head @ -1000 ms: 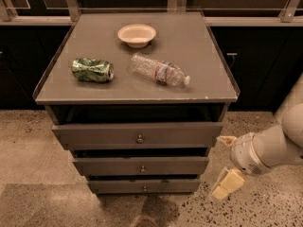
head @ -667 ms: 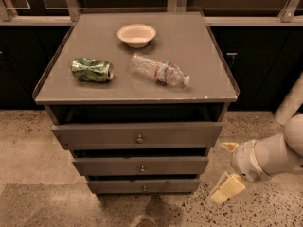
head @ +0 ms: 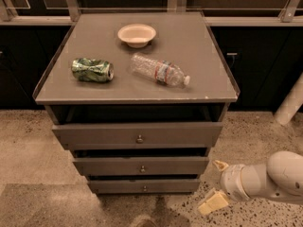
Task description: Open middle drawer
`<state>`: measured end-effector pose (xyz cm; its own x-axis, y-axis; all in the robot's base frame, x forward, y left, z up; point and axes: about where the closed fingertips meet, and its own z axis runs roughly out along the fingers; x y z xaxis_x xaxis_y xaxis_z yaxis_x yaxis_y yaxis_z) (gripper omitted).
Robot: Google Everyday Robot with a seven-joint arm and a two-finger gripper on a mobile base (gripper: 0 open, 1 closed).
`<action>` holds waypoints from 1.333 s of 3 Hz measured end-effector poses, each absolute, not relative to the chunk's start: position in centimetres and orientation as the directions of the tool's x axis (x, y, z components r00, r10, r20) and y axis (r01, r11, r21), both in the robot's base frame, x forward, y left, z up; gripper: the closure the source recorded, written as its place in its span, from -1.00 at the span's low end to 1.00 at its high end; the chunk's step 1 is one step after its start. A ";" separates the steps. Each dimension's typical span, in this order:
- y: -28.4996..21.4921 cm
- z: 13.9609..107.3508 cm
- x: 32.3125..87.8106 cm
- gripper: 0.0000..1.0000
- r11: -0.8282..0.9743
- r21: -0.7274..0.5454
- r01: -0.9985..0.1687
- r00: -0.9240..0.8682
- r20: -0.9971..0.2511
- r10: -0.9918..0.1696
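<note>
My cream two-finger gripper has sunk lower in the last second, jaws spread and empty, just right of the grey-brown flat-fronted middle drawer, second of three beneath the grey bench. Its round knob is untouched, so the reach inward remains.
</note>
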<state>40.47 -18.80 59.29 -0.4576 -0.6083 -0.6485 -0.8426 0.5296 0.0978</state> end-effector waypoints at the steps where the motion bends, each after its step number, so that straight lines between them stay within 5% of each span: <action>1: -18.8 58.4 40.9 -1.00 0.540 0.096 -0.836 -0.462 -0.654 -0.599; 4: -17.0 54.3 43.6 -1.00 0.549 0.128 -0.826 -0.468 -0.701 -0.539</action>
